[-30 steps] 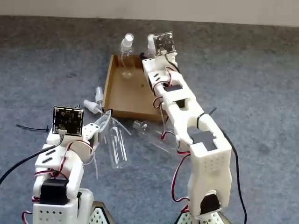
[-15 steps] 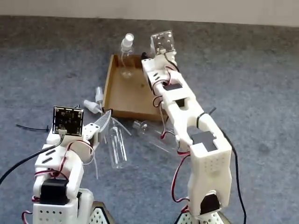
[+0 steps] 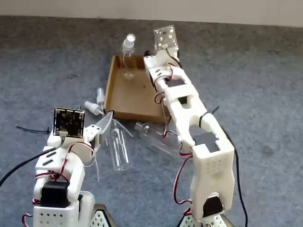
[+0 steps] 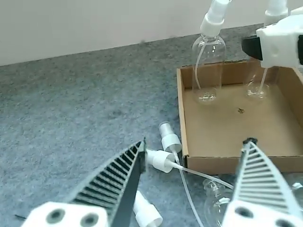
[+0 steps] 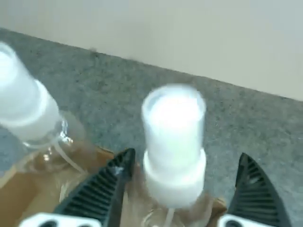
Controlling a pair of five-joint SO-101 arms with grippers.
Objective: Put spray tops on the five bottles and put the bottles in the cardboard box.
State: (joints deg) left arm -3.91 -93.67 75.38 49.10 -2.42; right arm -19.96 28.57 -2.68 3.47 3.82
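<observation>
- Jaws apart, my right gripper (image 5: 187, 157) hangs around a spray top (image 5: 174, 132); neither side seems to press on it
- that top sits on a bottle (image 4: 258, 87) standing upright in a far corner of the cardboard box (image 4: 182, 118); a second bottle (image 4: 208, 61), also capped, stands near it along the same far wall
- what could go wrong, as I judge it: the gap on one side of the top looks slim, so lifting away at a slant could catch the top and tip the bottle; a fall could knock its neighbour over too, or out over the low wall
- the bottle is clear plastic with rounded shoulders, a white top and a thin tube inside; it looks empty and light, tall for its base, so easy to topple
- my left gripper (image 4: 195, 142) is also wide apart, hanging above the carpet (image 3: 265, 94) before the box's near wall; under it lie loose tops (image 4: 169, 137) with trailing tubes
- a bare bottle (image 3: 119, 149) lies on its side near them; another (image 3: 144, 128) lies just beside the box; most of the job remains
</observation>
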